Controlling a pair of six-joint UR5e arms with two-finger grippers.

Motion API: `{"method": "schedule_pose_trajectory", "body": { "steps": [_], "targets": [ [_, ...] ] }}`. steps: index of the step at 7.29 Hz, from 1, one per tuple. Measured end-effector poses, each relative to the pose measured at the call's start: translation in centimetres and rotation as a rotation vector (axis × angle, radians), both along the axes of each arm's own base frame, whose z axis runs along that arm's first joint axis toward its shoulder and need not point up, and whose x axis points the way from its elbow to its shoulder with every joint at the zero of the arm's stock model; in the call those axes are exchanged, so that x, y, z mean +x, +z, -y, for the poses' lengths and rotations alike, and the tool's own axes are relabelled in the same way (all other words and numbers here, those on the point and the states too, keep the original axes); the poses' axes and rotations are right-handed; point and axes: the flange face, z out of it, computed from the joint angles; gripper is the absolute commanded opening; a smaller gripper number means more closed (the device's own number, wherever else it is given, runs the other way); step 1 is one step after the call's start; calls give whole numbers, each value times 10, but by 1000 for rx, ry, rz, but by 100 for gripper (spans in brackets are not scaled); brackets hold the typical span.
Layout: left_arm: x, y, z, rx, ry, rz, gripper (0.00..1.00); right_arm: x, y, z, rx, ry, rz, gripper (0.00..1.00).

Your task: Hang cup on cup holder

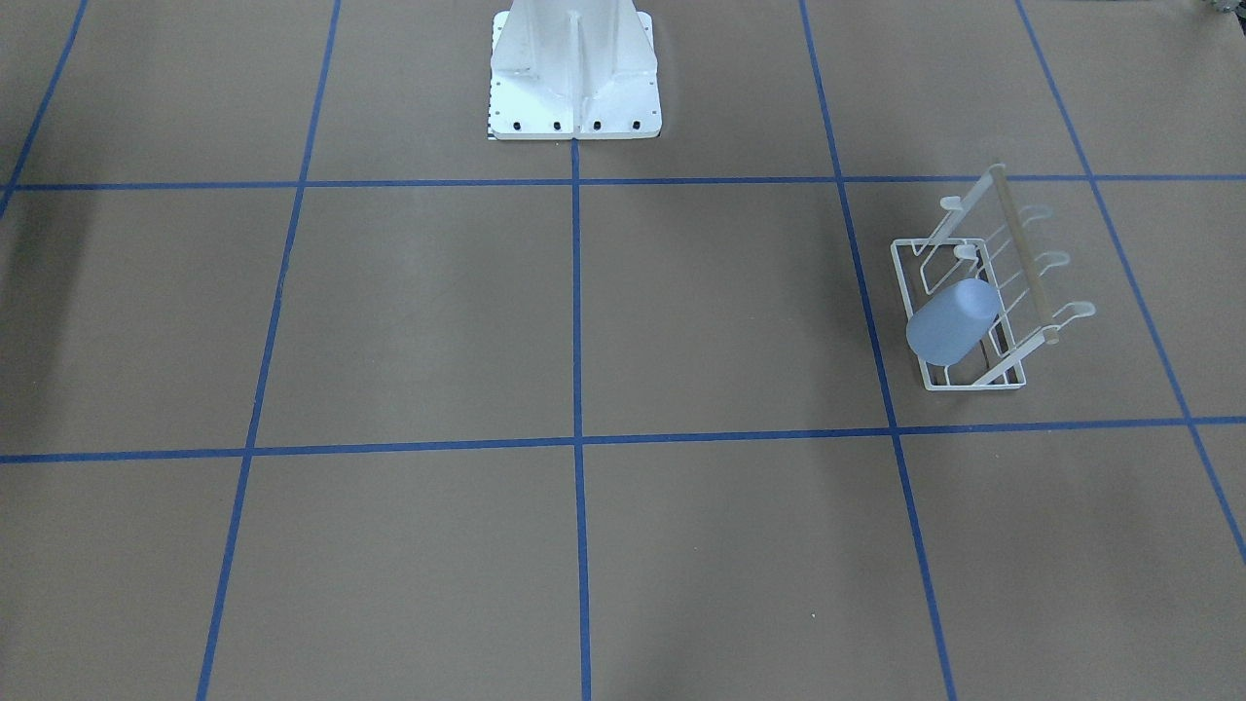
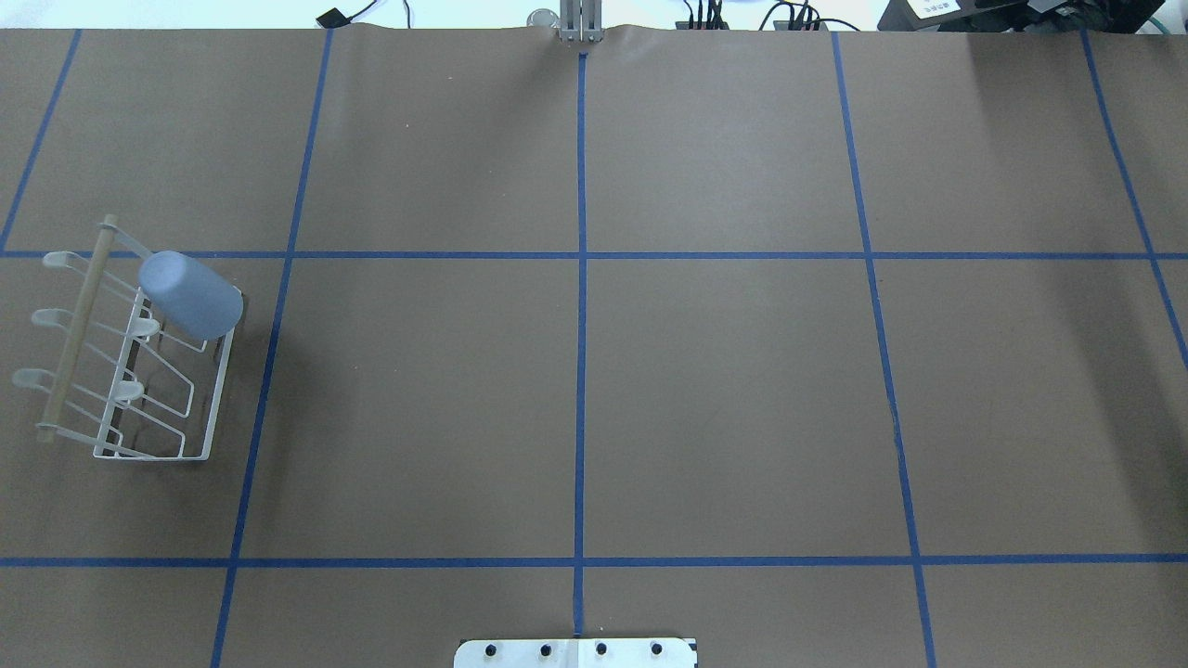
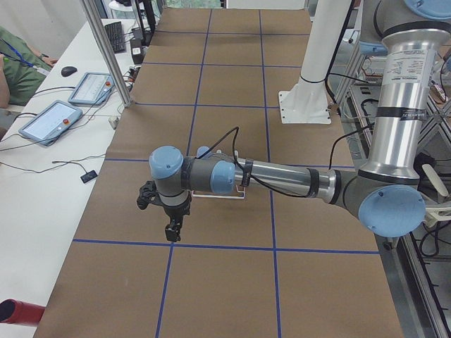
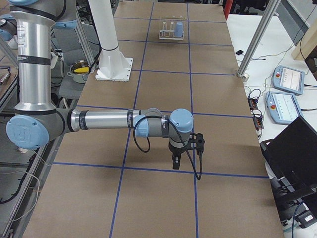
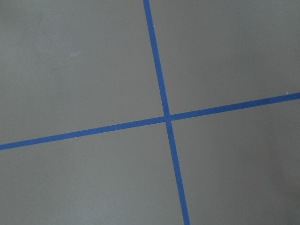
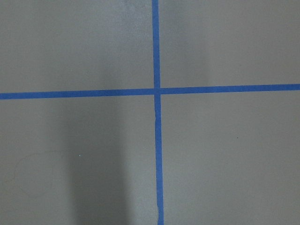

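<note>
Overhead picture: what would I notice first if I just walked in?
The light-blue cup, tilted bottom-up on a prong of the white rack, near the left edge of the table. Then the blue tape lines, crossing the brown top in big squares.

The cup [image 1: 952, 323] lies over one part of the cup holder [image 1: 1024, 258] and hides the wire beneath it. Its mouth, turned toward the holder, does not show. In the exterior left view the left arm [image 3: 282, 179] passes in front of the holder and hides nearly all of it. In the exterior right view the holder is too small to tell its prongs apart. Well apart from the holder, the left gripper [image 3: 173, 229] and the right gripper [image 4: 176, 161] show only in the side views, so I cannot tell how their jaws stand. The robot base [image 1: 574, 73] is cut off by the picture's lower edge.
</note>
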Motion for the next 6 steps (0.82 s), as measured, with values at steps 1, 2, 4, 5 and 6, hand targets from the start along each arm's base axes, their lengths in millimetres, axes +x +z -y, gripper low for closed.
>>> {"method": "schedule_pose_trajectory", "body": {
  "steps": [1, 2, 4, 5, 6],
  "targets": [
    [0, 7, -2, -9, 3, -1, 98, 6, 3, -5, -4, 7, 7, 100],
    [0, 16, -5, -24, 5, -1, 98, 10, 6, -9, -8, 13, 10, 100],
    [-1, 26, -10, -46, 1, -1, 98, 11, 7, -11, -12, 16, 15, 100],
    [-1, 26, -10, -49, -2, -1, 98, 11, 6, -11, -12, 17, 21, 100],
    [-1, 26, -10, -50, -3, -1, 98, 11, 6, -11, -12, 17, 26, 100]
  ]
}}
